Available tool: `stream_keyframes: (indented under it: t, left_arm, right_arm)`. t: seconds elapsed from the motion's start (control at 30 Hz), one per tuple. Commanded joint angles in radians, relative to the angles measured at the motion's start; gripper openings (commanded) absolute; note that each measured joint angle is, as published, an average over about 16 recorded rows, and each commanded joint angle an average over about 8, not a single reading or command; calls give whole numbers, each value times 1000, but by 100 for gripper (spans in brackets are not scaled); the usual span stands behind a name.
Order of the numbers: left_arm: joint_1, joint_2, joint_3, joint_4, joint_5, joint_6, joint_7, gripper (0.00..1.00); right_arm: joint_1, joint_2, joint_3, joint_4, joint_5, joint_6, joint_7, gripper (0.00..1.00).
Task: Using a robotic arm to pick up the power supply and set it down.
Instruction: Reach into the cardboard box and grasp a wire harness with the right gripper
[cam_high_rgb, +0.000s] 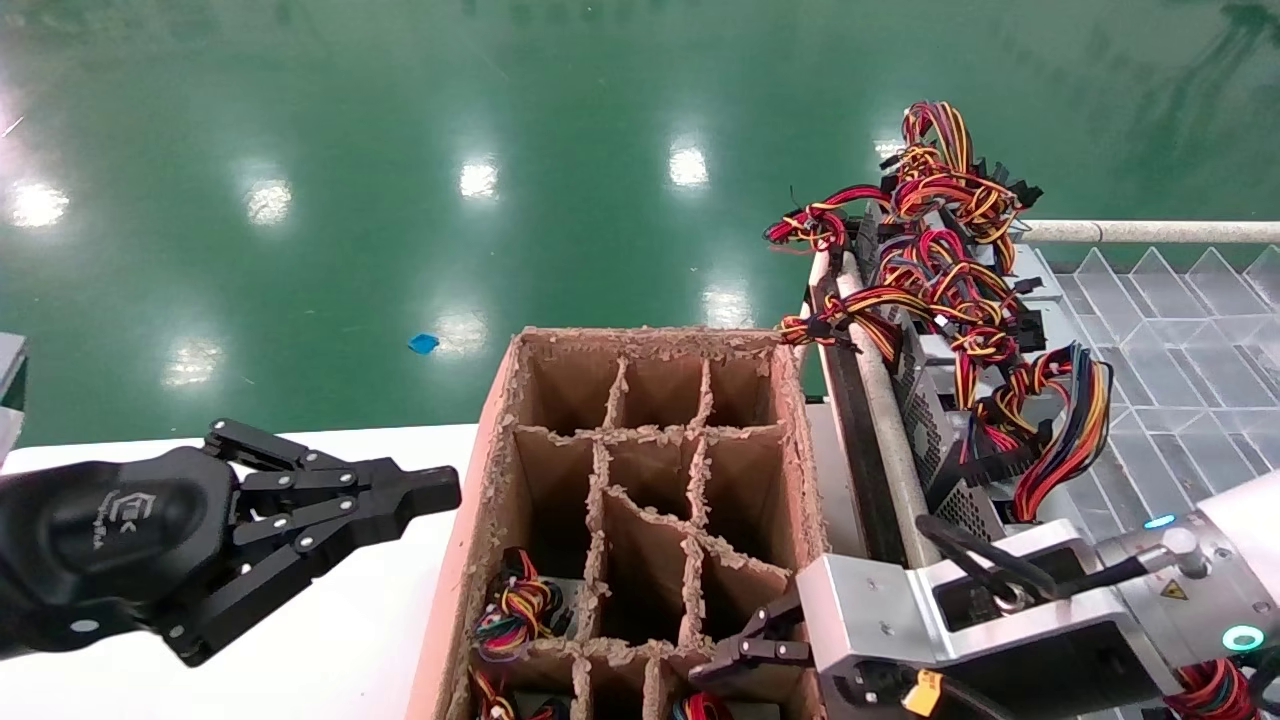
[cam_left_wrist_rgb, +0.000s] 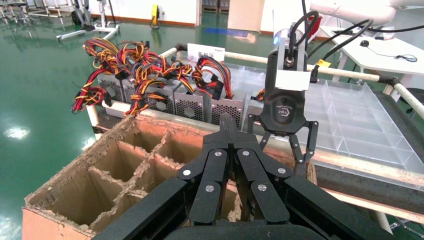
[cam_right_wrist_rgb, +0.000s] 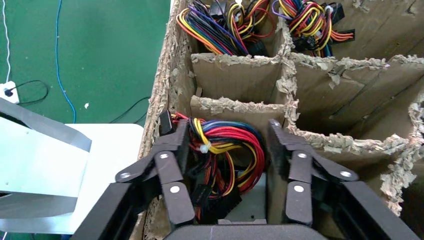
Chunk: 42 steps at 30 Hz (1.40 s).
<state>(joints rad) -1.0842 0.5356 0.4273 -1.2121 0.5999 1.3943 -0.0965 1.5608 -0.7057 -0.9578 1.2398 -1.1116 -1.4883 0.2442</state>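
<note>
Black fingers of my right gripper (cam_right_wrist_rgb: 227, 150) are spreading wide around the supply's wires (cam_right_wrist_rgb: 225, 150) in the box's (cam_high_rgb: 480, 500) near right cell; nothing gripped, lifting remains. My left gripper (cam_high_rgb: 420, 495), pinched empty, is idling left.

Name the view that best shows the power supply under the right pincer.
Right wrist view: the power supply, wires up, sits between the open right pincer fingers. Head view shows only a sliver of wires; left wrist view hides it inside the cardboard box.
</note>
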Motion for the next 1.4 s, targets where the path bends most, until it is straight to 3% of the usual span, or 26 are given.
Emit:
stream_keyframes:
  t: [0.03,0.1,0.3,0.37,1.4]
  left_arm:
    - [0,0,0,0,0,0,0,0]
    - [0,0,0,0,0,0,0,0]
    - [0,0,0,0,0,0,0,0]
    - [0,0,0,0,0,0,0,0]
    - [0,0,0,0,0,0,0,0]
  right_arm:
    - [-1,-4,-1,-3,1,0,-1,100]
    - [-1,-6,-1,-5,0,-1,-4,86]
    - [-3,-13,-4,-11,-6,1,-14,11]
    - [-4,-16,-6,-13,-9,1,-16,0]
    - [-24,-16,0,-35,12,6,-50,0]
